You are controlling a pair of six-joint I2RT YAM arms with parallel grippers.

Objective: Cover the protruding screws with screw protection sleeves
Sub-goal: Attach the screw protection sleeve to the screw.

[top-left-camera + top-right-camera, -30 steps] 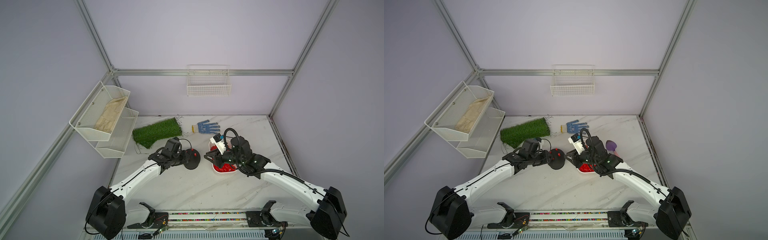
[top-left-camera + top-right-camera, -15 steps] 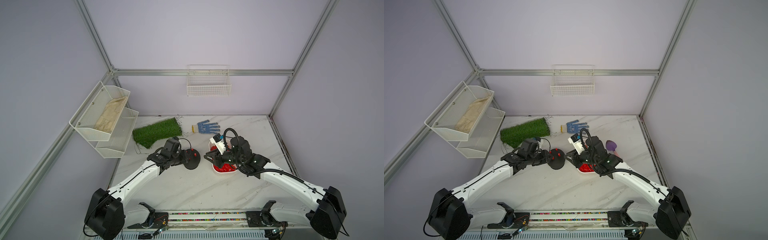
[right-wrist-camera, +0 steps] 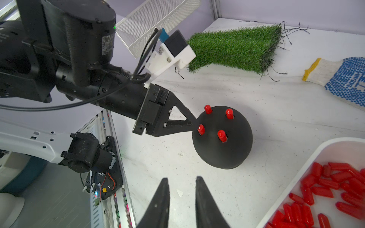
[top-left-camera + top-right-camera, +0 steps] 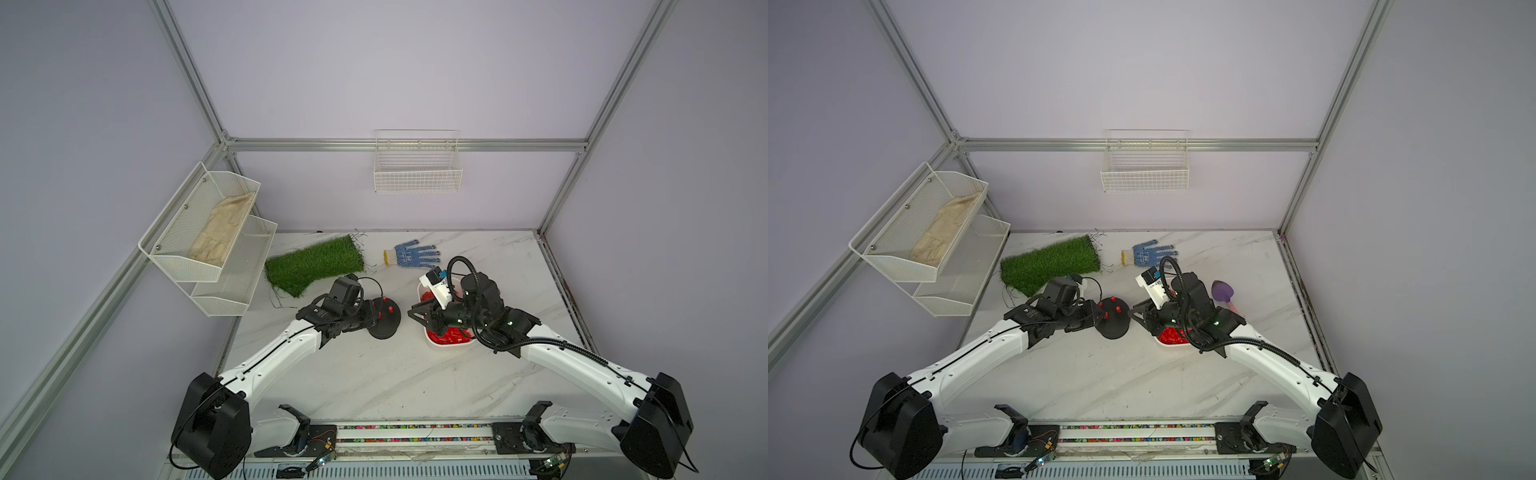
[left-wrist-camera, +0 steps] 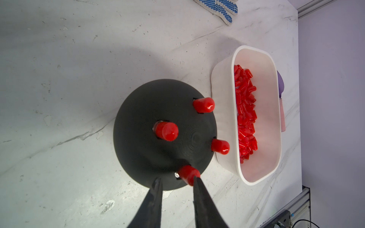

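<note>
Marble-veined worktop (image 4: 374,374) comes first, with a front rail (image 4: 415,432) of tiny coloured bits between the arm bases and no text I can read. Next out, the right end effector (image 3: 181,178) hangs high over bare worktop between tray and dome, fingers apart and nothing between them. It is likely parked within reach of the supply, and its camera faces the other arm's work. The left end effector (image 5: 176,178) is at the near rim of the black dome (image 5: 142,110), fingers apart with a gap wider than a cap. One finger (image 5: 199,193) rests against the nearest sleeve (image 5: 187,175) and the other stands clear, which looks like a nudge to seat it or a letting-go, not a clamp. All four protruding screws (image 5: 175,174) wear screw protection sleeves (image 5: 166,131). A sliver of bare metal shows at the base of two, so those may not be fully down, but the job looks close to done. The studs splay outward with the dome's curve, so each cap sits tilted along its stud. The white tray (image 5: 223,83) stands just beside the dome, which keeps the carry short, and loose sleeves (image 5: 245,118) lie heaped along one side of it. A purple scoop (image 4: 1223,293) lies to the right of the tray. Farther back are a grass mat (image 4: 316,264) and a blue-dotted glove (image 4: 413,254); the glove carries blue printed lettering, cut off and unreadable. A sticker on the left arm's housing is too blurred to read. On the walls hang a mesh shelf (image 4: 199,257) holding a beige cloth (image 4: 222,228), and a wire basket (image 4: 417,166).
</note>
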